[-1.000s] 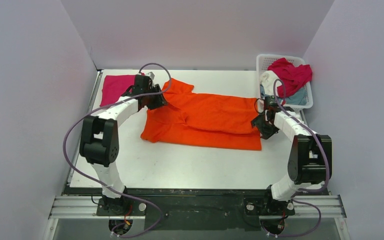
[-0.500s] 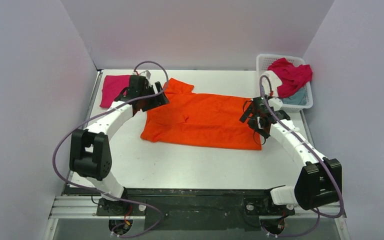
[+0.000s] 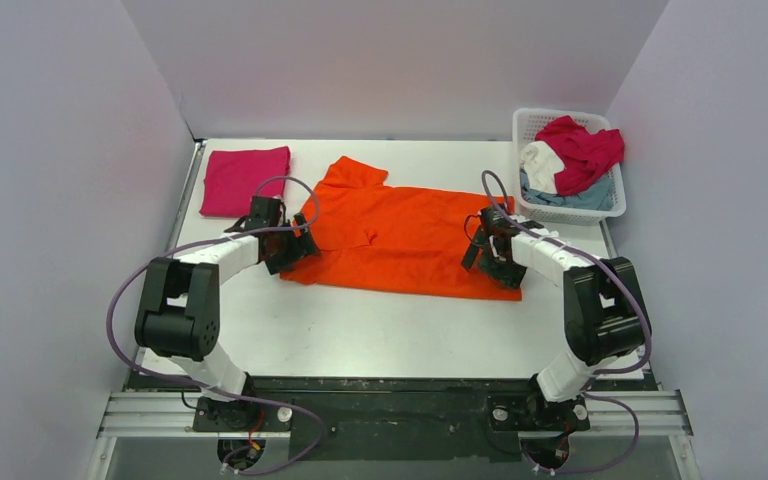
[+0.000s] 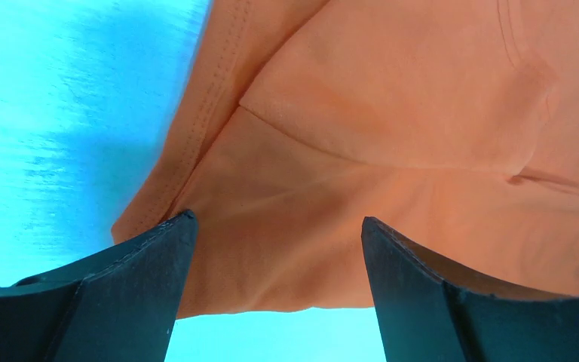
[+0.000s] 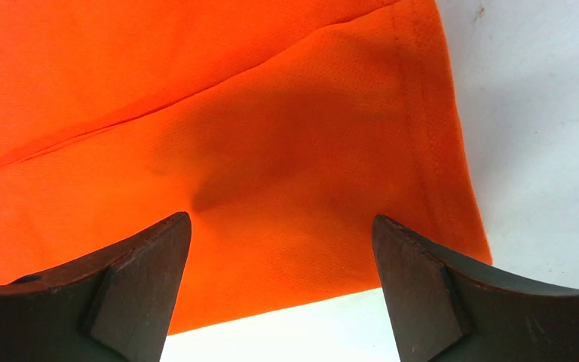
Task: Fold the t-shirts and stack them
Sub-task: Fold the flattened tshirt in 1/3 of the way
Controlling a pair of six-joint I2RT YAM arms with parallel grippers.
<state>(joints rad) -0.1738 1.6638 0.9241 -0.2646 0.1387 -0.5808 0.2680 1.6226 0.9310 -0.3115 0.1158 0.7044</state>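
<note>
A bright orange t-shirt [image 3: 410, 232] lies spread across the middle of the table, collar end to the left. My left gripper [image 3: 292, 250] is low at its near left corner, jaws open over the cloth edge [image 4: 286, 188]. My right gripper [image 3: 488, 264] is at the near right corner, also open, with the hem [image 5: 430, 151] between its fingers. Neither holds anything. In the wrist views the left gripper [image 4: 277, 219] and the right gripper [image 5: 280, 217] each straddle orange cloth. A folded magenta-pink t-shirt [image 3: 245, 180] lies at the far left.
A white lattice basket [image 3: 560, 213] stands at the far right corner, holding a crimson shirt [image 3: 585, 150], a white one [image 3: 538, 160] and a grey-blue one [image 3: 585, 198]. Grey walls close in three sides. The white table [image 3: 390, 320] runs bare toward the arm bases.
Both grippers opened and let go of the orange shirt. Both then dropped and came toward the shirt's near edge, the left from the shoulder, the right from the hem.
</note>
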